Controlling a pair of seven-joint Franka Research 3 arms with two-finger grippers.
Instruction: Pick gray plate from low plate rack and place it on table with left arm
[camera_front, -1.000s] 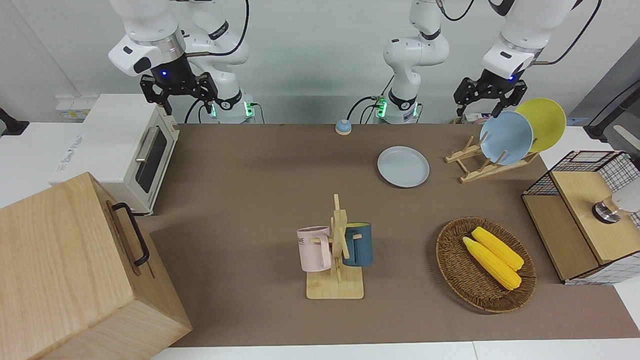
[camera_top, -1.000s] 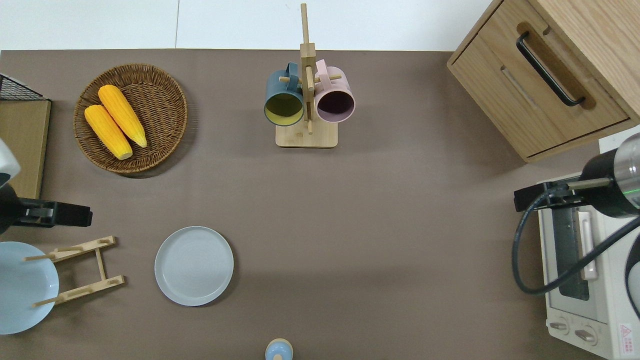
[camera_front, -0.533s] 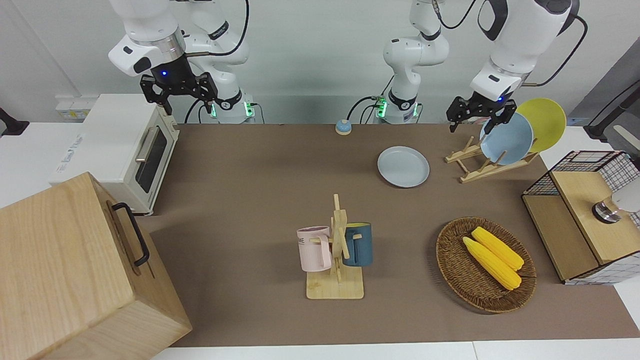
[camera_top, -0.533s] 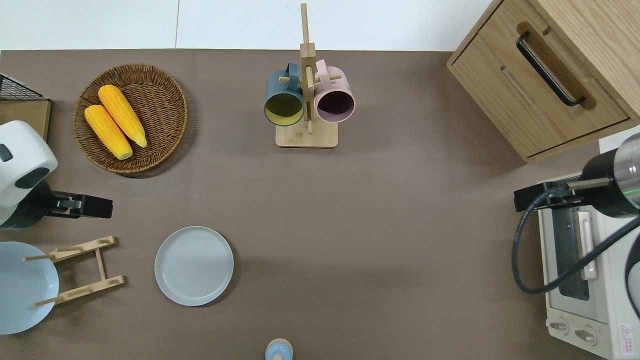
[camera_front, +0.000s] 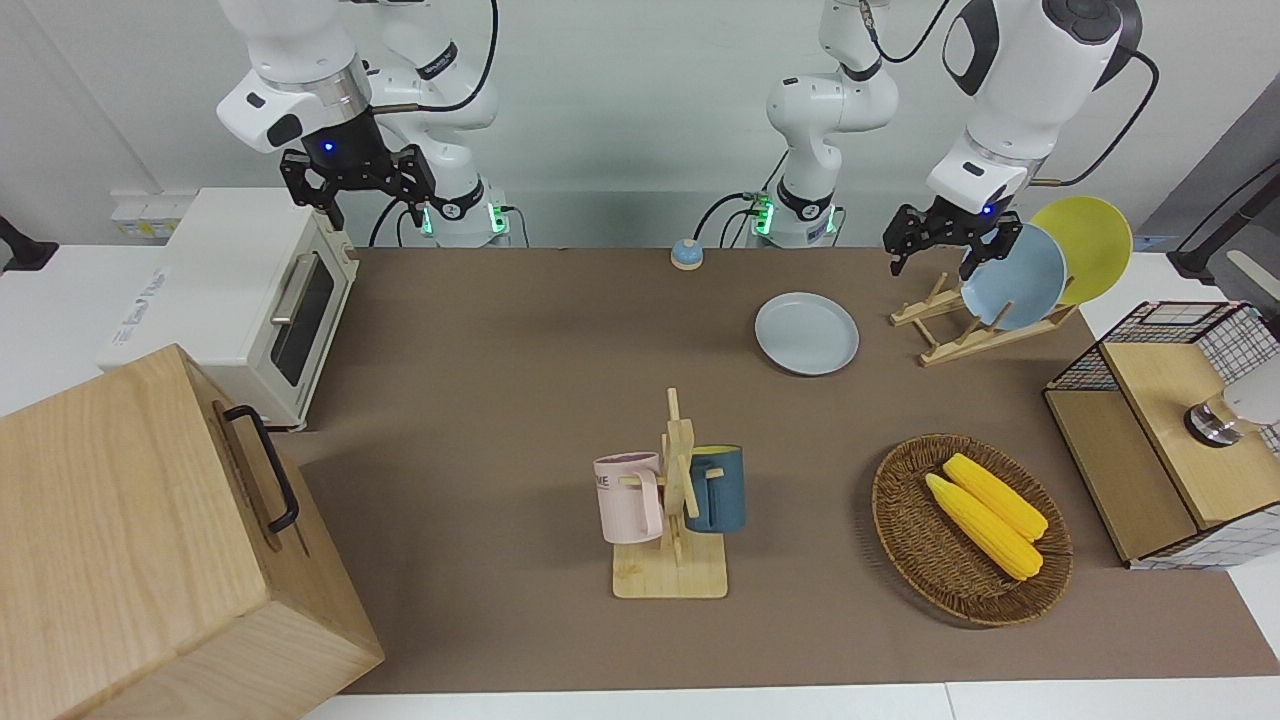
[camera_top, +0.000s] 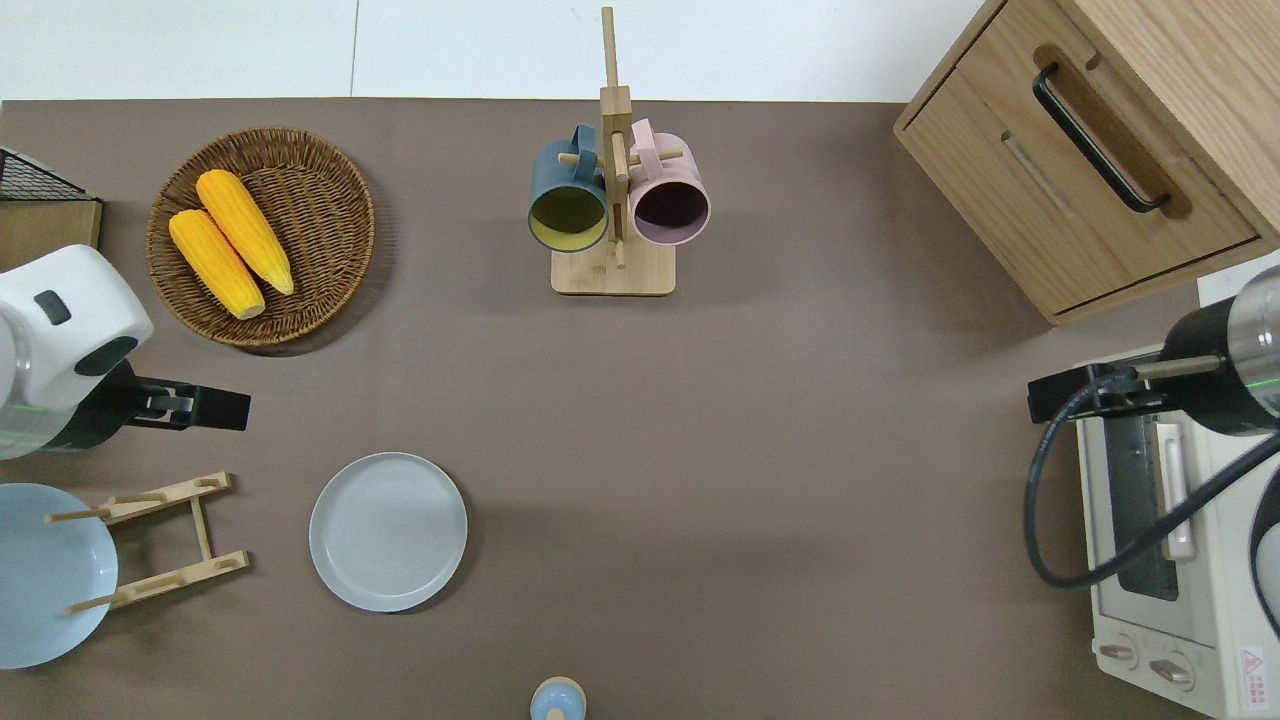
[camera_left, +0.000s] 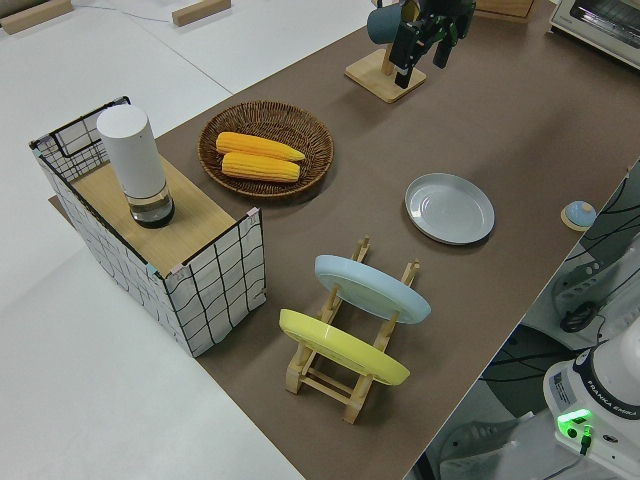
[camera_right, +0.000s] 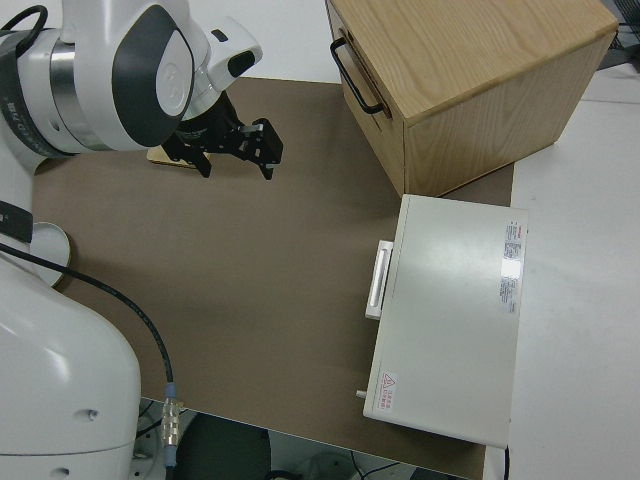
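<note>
The gray plate (camera_front: 806, 333) (camera_top: 388, 531) (camera_left: 449, 208) lies flat on the table's brown mat (camera_front: 500, 400), beside the low plate rack (camera_front: 965, 330) (camera_top: 160, 540) (camera_left: 350, 370), toward the table's middle. My left gripper (camera_front: 935, 258) (camera_top: 190, 408) (camera_left: 420, 55) hangs open and empty in the air. In the overhead view it is over bare mat between the rack and the wicker basket. The rack holds a light blue plate (camera_front: 1012, 275) and a yellow plate (camera_front: 1085, 245), both on edge. The right arm, with its gripper (camera_front: 355, 195) (camera_right: 235, 150) open, is parked.
A wicker basket (camera_top: 330, 170) holds two corn cobs. A mug stand (camera_top: 612, 200) carries a blue and a pink mug at the table's middle. A wire-sided box (camera_front: 1160, 440), a white toaster oven (camera_front: 250, 300), a wooden drawer cabinet (camera_front: 150, 540) and a small blue bell (camera_front: 686, 254) stand around the edges.
My left gripper has swung from over the rack's end toward the table's middle and come down a little. The gray plate and the right arm have not moved.
</note>
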